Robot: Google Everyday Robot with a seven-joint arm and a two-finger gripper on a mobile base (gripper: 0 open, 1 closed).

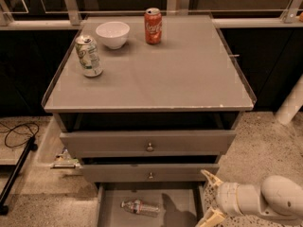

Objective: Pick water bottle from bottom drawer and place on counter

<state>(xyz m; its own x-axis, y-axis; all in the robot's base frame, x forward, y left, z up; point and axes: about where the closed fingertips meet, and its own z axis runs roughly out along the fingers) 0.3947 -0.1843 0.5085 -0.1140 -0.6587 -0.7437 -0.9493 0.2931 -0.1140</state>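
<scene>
The water bottle (140, 207) lies on its side on the grey floor of the open bottom drawer (182, 203), left of the drawer's middle. My gripper (209, 197) is at the drawer's right edge, to the right of the bottle and apart from it. Its two pale fingers are spread, one up (210, 178) and one down, with nothing between them. The counter (180, 74) is the cabinet's flat grey top above the drawers.
On the counter stand a white bowl (112, 34), a red soda can (153, 26) and a green-white can (89, 56). Two upper drawers with round knobs (150, 147) are slightly pulled out. A black cable (16, 131) and stand lie on the floor at left.
</scene>
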